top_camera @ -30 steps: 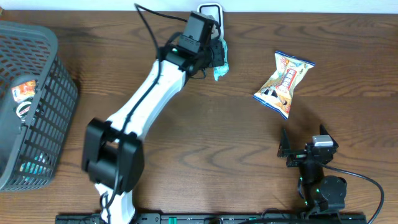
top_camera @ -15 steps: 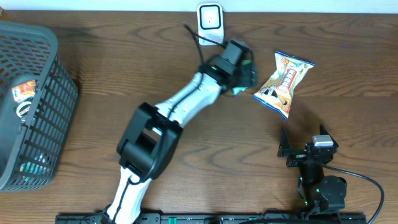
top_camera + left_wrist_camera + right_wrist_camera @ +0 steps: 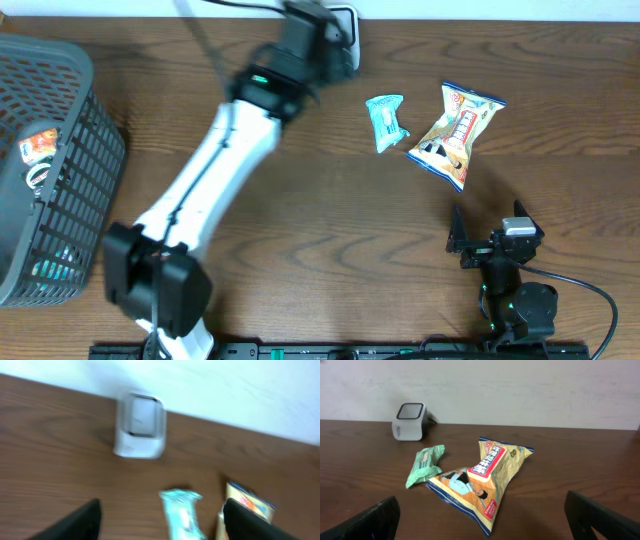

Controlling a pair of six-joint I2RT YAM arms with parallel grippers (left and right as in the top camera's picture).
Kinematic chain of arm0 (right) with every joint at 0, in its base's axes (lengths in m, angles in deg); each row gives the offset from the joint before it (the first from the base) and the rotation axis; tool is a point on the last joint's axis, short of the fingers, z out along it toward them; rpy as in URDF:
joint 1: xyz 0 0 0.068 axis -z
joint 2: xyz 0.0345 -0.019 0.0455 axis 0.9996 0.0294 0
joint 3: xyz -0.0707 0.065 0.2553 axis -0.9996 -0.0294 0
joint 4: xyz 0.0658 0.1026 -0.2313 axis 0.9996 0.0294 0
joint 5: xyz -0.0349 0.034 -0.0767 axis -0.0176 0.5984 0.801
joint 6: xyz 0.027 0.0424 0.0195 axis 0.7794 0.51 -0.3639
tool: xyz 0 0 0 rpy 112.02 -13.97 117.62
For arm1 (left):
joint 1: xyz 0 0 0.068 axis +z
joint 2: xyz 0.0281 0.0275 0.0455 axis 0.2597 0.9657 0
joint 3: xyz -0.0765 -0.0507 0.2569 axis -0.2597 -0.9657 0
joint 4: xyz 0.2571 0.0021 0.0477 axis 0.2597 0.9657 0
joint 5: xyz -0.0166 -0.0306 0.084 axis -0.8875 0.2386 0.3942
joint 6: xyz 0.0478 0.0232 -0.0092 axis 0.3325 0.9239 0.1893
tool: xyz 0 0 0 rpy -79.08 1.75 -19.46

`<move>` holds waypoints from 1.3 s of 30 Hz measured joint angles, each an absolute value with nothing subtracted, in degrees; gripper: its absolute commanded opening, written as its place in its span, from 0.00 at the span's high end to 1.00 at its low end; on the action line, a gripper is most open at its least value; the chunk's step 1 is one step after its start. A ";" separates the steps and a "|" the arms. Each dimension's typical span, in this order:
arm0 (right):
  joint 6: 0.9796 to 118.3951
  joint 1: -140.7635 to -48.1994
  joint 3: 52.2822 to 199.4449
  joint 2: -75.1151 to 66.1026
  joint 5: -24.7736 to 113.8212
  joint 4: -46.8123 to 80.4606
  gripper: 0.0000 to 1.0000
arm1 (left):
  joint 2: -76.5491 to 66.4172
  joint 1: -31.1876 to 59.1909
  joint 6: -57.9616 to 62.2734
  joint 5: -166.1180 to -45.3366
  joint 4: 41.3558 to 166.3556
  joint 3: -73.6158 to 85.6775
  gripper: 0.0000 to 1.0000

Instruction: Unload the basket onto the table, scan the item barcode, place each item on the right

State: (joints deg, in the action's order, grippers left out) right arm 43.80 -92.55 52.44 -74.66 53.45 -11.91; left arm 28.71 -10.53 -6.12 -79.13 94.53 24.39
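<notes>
The left gripper (image 3: 322,40) hovers at the far table edge. Its fingers (image 3: 75,522) stand wide apart and hold nothing. The right gripper (image 3: 487,210) rests near right, fully open and empty.

The small teal plastic packet (image 3: 385,122) lies flat on the brown wooden table (image 3: 330,230), just left of the orange-and-white crimped snack bag (image 3: 457,135).

The overhead view blurs the left gripper, which partly hides the white box-shaped barcode scanner (image 3: 140,425). Both wrist views show the scanner whole. Only the overhead view shows the grey plastic mesh basket (image 3: 95,170), far left.
</notes>
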 measured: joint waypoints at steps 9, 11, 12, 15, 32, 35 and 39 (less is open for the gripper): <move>43.80 -92.55 52.44 -74.66 53.47 -11.91 0.01 | 40.47 -7.12 -10.07 -77.23 95.39 23.91 0.92; 43.80 -92.55 52.44 -74.66 53.45 -11.91 0.01 | 44.08 -7.78 -11.84 -79.19 91.98 23.43 0.92; 43.80 -92.55 52.44 -74.66 53.47 -11.91 0.01 | 45.37 -8.08 -12.48 -80.07 90.47 23.30 0.93; 43.78 -92.55 52.44 -74.66 53.47 -11.91 0.01 | 49.33 -9.66 -15.01 -82.47 84.65 23.19 0.92; 43.78 -92.55 52.44 -74.66 53.47 -11.91 0.01 | 58.66 -19.95 -23.32 -84.94 74.71 23.19 0.92; 43.80 -92.55 52.44 -74.66 53.47 -11.91 0.01 | 58.66 -22.51 -22.07 -86.30 73.64 23.19 0.92; 43.80 -92.55 52.44 -74.66 53.47 -11.91 0.01 | 58.07 -23.76 -18.03 -91.89 72.85 23.19 0.92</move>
